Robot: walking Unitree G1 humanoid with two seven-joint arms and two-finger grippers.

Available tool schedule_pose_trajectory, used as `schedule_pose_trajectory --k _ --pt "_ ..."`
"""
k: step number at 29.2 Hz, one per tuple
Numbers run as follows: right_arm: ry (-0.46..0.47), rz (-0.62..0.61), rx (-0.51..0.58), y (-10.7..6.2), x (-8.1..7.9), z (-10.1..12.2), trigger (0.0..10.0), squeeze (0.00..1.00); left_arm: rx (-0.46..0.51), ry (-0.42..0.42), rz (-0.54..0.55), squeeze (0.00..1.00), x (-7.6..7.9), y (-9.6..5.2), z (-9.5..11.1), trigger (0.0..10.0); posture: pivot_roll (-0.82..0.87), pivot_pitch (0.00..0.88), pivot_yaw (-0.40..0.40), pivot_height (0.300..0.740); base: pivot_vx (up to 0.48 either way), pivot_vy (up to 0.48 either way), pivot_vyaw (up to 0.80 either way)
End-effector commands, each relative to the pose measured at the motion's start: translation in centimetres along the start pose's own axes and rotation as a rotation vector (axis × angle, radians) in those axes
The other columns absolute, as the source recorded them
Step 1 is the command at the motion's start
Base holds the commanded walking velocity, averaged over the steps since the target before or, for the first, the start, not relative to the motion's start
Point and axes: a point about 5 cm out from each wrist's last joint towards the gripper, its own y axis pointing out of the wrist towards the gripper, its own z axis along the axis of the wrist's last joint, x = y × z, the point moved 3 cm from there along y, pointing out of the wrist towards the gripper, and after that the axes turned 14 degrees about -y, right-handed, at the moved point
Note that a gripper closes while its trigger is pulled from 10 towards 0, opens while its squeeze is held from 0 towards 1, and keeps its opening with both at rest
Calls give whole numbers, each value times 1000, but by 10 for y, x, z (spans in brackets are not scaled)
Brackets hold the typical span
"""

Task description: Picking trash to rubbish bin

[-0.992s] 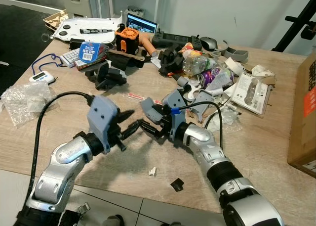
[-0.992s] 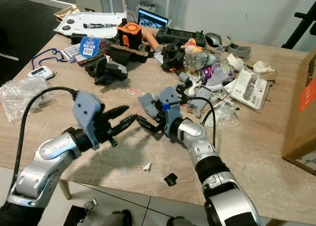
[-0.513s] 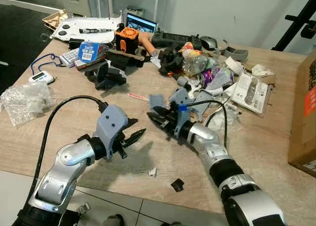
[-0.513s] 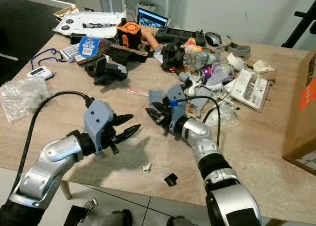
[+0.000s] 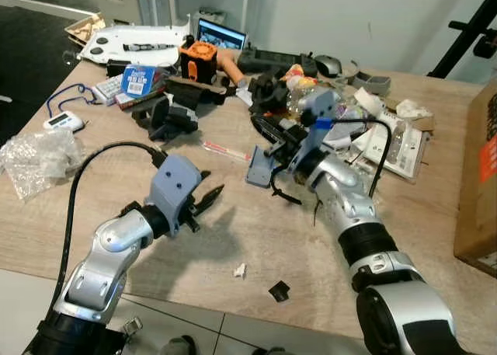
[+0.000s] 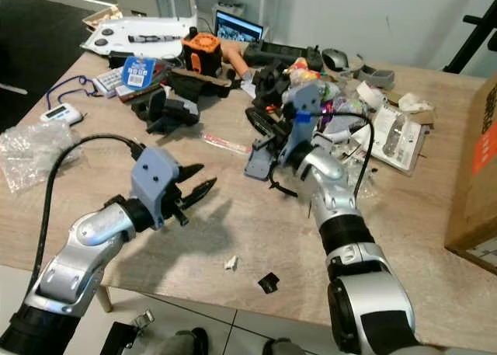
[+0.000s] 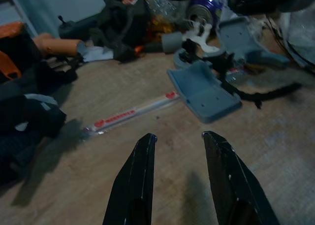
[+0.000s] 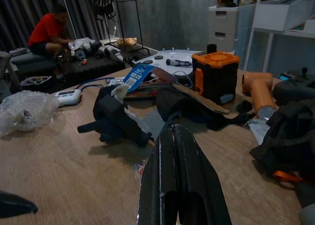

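A thin red-and-white wrapper (image 5: 225,149) lies flat on the wooden table (image 5: 256,238), also seen as the wrapper (image 7: 130,114) just beyond my left fingertips. My left gripper (image 5: 211,186) hovers low over the table, open, with nothing between its fingers (image 7: 146,151). My right gripper (image 5: 268,128) is raised above a grey plastic plate (image 5: 260,165), shut and holding nothing, pointing toward the left clutter. A small white scrap (image 5: 240,270) and a black scrap (image 5: 278,290) lie near the front edge.
Tools, an orange case (image 5: 199,58), a plastic bottle (image 5: 311,99) and a crushed can (image 5: 342,123) crowd the table's back. A crumpled plastic bag (image 5: 39,157) sits at the left, a cardboard box (image 5: 477,176) at the right. A person (image 8: 47,30) sits in the background.
My right gripper has lifted off the table and swung back toward the clutter. My left gripper has drawn slightly back and stays open.
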Motion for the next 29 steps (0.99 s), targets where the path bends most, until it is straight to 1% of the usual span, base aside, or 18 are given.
schedule_pose_trajectory --k 1,2,3,4,5,6,7,8,10,13,14,15,16,17,22,26,27,29 --pt "-18 10 0 -2 3 4 0 0 5 -19 7 0 2 1 -3 10000 56 201 -35 740 0 0 0" --pt "-18 10 0 -2 3 4 0 0 5 -19 7 0 2 1 -3 10000 56 201 -35 740 0 0 0" --pt "-52 23 -28 -3 2 0 0 0 -1 -15 4 0 2 1 -4 10000 56 207 -36 740 0 0 0" --pt "-79 29 -82 -5 1 -8 4314 0 -10 -6 1 0 3 1 -6 10000 56 215 -38 740 0 0 0" --pt "-79 29 -82 -5 1 -8 4314 0 -10 -6 1 0 3 1 -6 10000 56 215 -38 740 0 0 0" --pt "-110 26 -127 -8 0 -16 10000 510 -14 -4 -1 0 4 1 -7 10000 55 225 -41 740 0 0 0" --pt "-110 26 -127 -8 0 -16 10000 510 -14 -4 -1 0 4 1 -7 10000 55 225 -41 740 0 0 0" --pt "-106 40 -159 -12 -2 -23 10000 1000 -11 -9 2 0 5 0 -7 10000 56 210 -40 740 0 0 0" --pt "-65 20 -181 -15 -3 -31 10000 1000 -10 -14 8 0 5 0 -8 10000 60 233 -47 740 0 0 0" --pt "-27 -10 -174 -17 -1 -33 10000 1000 -7 -15 11 0 5 -1 -8 10000 62 232 -45 740 0 0 0" --pt "27 -68 -154 -19 5 -34 10000 1000 -3 -18 13 0 5 -1 -7 10000 66 217 -42 740 0 0 0" --pt "27 -68 -154 -19 5 -34 10000 1000 -3 -18 13 0 5 -1 -7 10000 66 217 -42 740 0 0 0" --pt "90 -150 -135 -23 15 -36 10000 1000 1 -16 19 0 4 -1 -7 10000 68 236 -46 740 0 0 0" --pt "110 -178 -133 -25 19 -37 10000 1000 2 -18 21 0 4 -1 -7 10000 65 248 -45 740 0 0 0" --pt "135 -205 -124 -29 22 -39 10000 1000 6 -23 23 0 5 -2 -6 10000 65 222 -40 740 0 0 0" --pt "308 -294 -51 -33 30 -41 10000 1000 10 -17 24 0 4 1 -5 10000 69 252 -38 740 0 0 0" --pt "355 -278 -69 -34 26 -46 10000 1000 12 -17 23 0 5 0 -5 10000 70 227 -34 740 0 0 0" --pt "425 -234 -96 -33 18 -54 10000 1000 13 -14 24 0 4 0 -4 10000 77 234 -37 740 0 0 0"
